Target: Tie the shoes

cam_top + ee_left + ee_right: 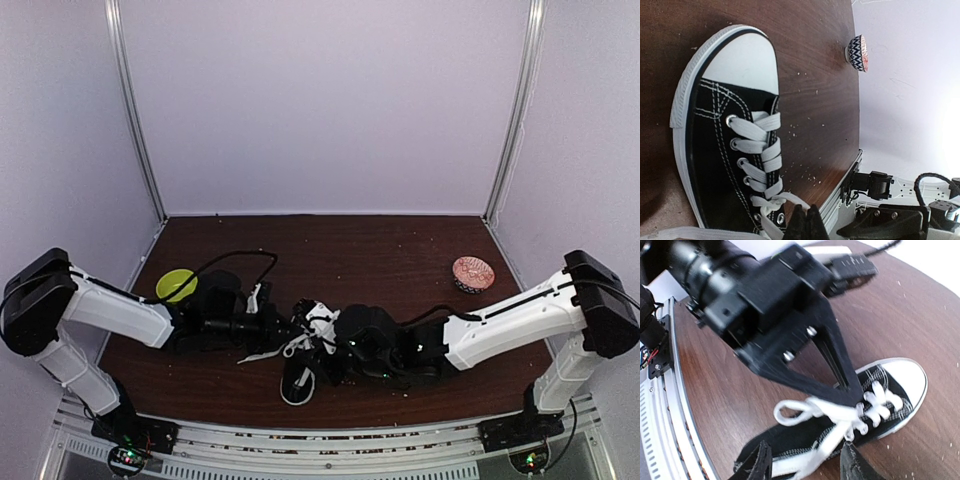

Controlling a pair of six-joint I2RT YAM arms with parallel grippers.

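The black sneaker [298, 378] lies on the table between my arms, with its white toe cap and white laces showing in the left wrist view [715, 150]. My left gripper [807, 216] is shut, pinching a white lace [790, 199] at the top eyelets. The right wrist view shows its tip [852, 392] on the laces, beside a lace loop [790, 412]. My right gripper [807, 465] is open just above the shoe's side [805, 432]. A loose lace strand [827, 449] runs between its fingers. Both grippers meet over the shoe in the top view.
A patterned bowl [473, 272] sits at the back right of the brown table; it also shows in the left wrist view [858, 52]. A yellow-green bowl [177, 285] sits at the left behind my left arm. The table's metal front edge [840, 192] is close to the shoe.
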